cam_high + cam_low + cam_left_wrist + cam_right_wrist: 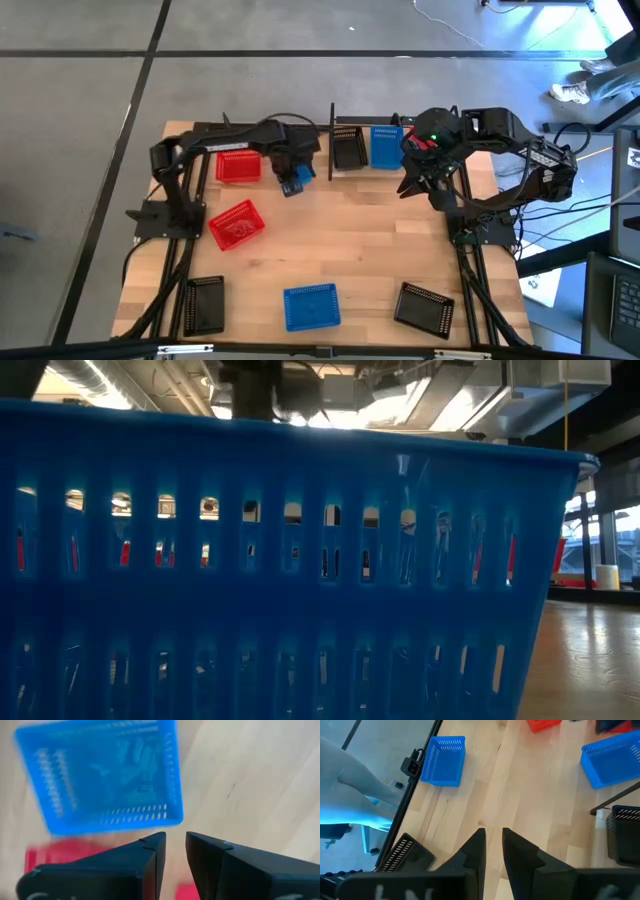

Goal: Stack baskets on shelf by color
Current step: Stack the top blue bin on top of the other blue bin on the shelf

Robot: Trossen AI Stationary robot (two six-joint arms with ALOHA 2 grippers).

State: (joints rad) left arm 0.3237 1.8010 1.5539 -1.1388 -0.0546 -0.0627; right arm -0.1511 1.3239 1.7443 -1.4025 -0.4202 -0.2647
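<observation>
High view: a blue basket (296, 180) hangs at the left gripper (292, 172) beside the shelf (331, 140).

Left wrist: fingers (147, 855) narrowly parted, seemingly empty — whether they hold that basket, unclear.

Right wrist: fingers (475, 847) narrowly parted, empty.

Baskets look light, stiff — pinch a rim.

Two dark arms with wedge-shaped black fingers (145, 865).

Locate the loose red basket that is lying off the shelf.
In the high view, the tilted red basket lies on the table's left side, in front of the shelf, near the left arm's base.
</observation>
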